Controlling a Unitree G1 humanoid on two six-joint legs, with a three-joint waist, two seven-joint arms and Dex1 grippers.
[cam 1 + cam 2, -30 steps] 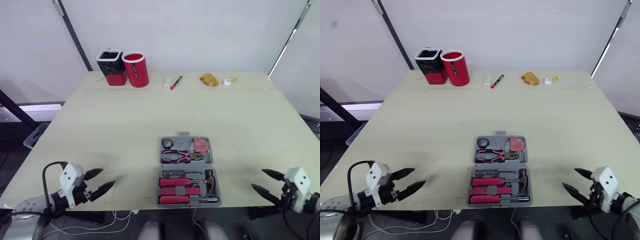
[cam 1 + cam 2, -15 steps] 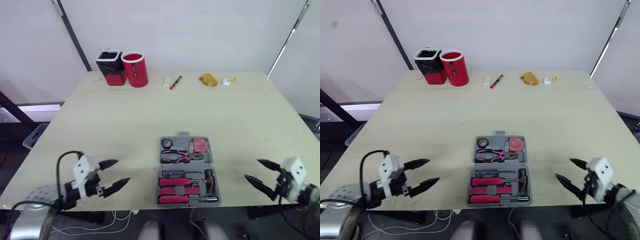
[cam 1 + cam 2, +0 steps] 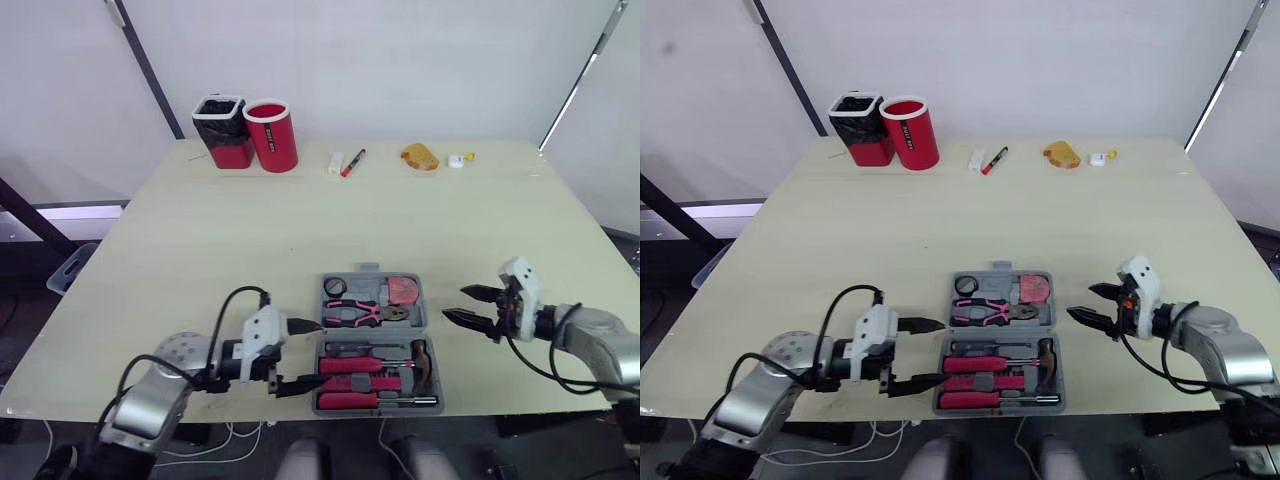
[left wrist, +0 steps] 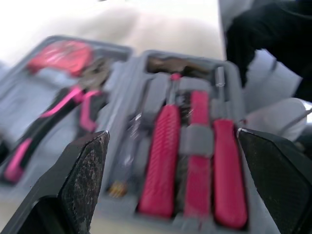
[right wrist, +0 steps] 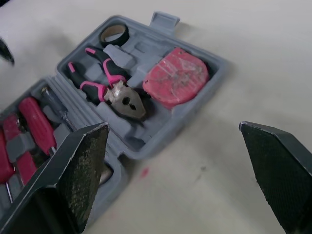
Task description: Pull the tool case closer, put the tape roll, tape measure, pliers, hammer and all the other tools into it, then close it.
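1. The tool case [image 3: 371,332] lies open at the middle of the desk's [image 3: 300,230] near edge, both halves flat and facing up.
2. Its nearer half reaches almost to that edge. It holds the pink-handled screwdrivers [image 3: 350,364] lying side by side in their slots. The hammer [image 3: 420,360] sits at the end towards the desk's right edge.
3. The left claw [image 3: 300,353] hovers just beside the case on the side of the desk's left edge, level with the nearer half. Its two black fingers [image 4: 83,180] are spread wide and hold nothing, and both tips point at the case.
4. The farther half holds three tools, each in its own recess. The black tape roll [image 3: 335,288] is in the corner nearest the desk's left edge. The pink-handled pliers [image 3: 363,313] lie along the hinge side. The red tape measure [image 3: 403,290] is in the corner towards the right edge.
5. The right claw [image 3: 458,303] is near the case on the side of the right edge, level with the farther half but apart from it. Its fingers are wide apart and empty, tips towards the tape measure.
6. Along the far edge, towards the far left corner, a red bin [image 3: 222,130] lined in black stands touching a red cup [image 3: 271,135].
7. Further along that edge lie a small white block [image 3: 335,164], a marker [image 3: 351,165], an orange lump [image 3: 418,158] and a small white and yellow piece [image 3: 458,160].
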